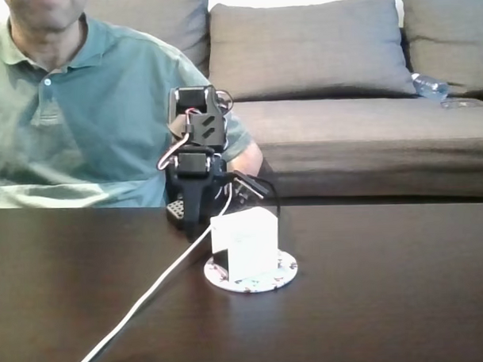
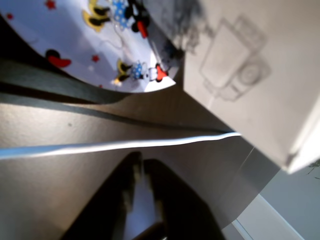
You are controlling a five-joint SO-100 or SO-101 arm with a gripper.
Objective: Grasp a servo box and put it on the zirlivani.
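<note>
In the fixed view the servo box [image 1: 245, 243], a small white cardboard cube, stands on the zirlivani [image 1: 269, 280], a flat round white disc with small coloured marks. My black arm [image 1: 194, 151] rises just behind the box, and its lower end is in view just left of the box. The wrist view has the box [image 2: 250, 75] very close at the upper right, with a drawing of a servo on its face. The disc [image 2: 75, 40] lies at the upper left with cartoon figures on it. A dark gripper [image 2: 142, 197] part comes in from the bottom, blurred, with bare table between it and the box.
A white cable [image 1: 142, 300] runs from the arm across the dark table [image 1: 389, 303] to the front left; it crosses the wrist view too [image 2: 125, 145]. A person in a green shirt [image 1: 72, 115] sits behind the table on the left. A grey sofa [image 1: 341, 90] stands behind.
</note>
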